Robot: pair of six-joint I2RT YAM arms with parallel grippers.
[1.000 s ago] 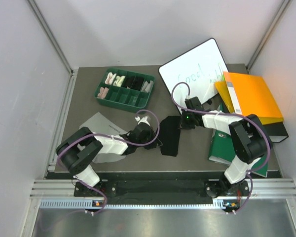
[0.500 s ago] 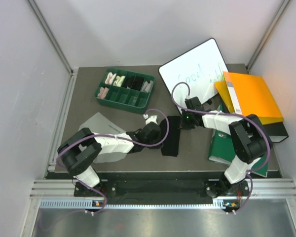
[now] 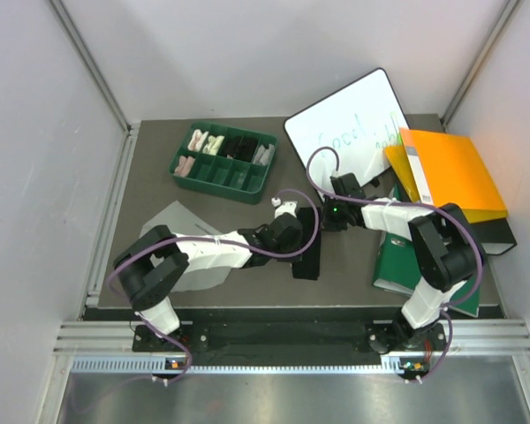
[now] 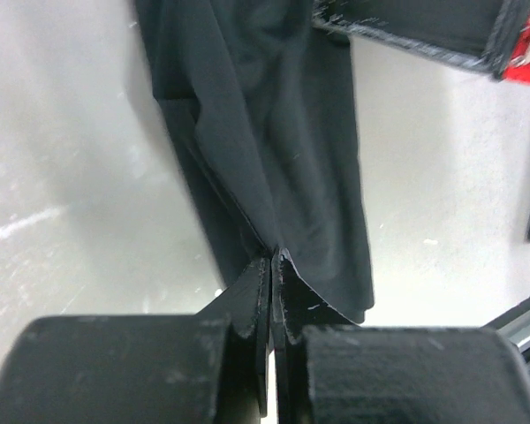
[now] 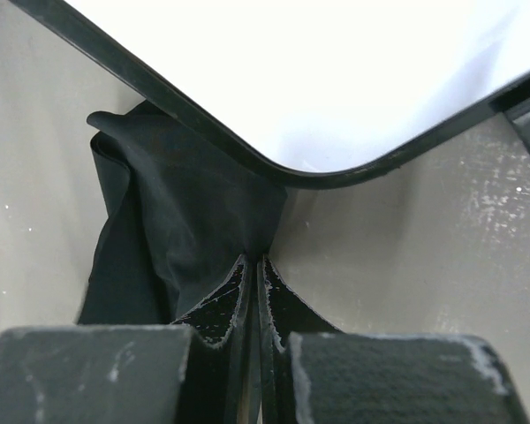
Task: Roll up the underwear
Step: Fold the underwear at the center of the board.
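Observation:
The black underwear [image 3: 309, 252] lies as a narrow folded strip at mid-table. My left gripper [image 3: 297, 235] is over its left side, shut on a fold of the fabric; in the left wrist view the cloth [image 4: 274, 132] runs straight into the closed tips [image 4: 272, 258]. My right gripper [image 3: 330, 217] is at the strip's far right corner. It is shut on the black cloth [image 5: 185, 221] at its tips [image 5: 254, 261], just beside the whiteboard's edge. The light grey underwear [image 3: 178, 231] lies flat at the left, partly under my left arm.
A green compartment tray [image 3: 247, 181] with small cloth rolls stands at the back left. A whiteboard [image 3: 353, 124] leans at the back, with an orange folder [image 3: 450, 172] to its right. A green binder [image 3: 405, 265] lies under my right arm.
My left gripper has moved right from the black underwear's left edge to over the strip, and the cloth looks narrower. My right gripper has stayed in place.

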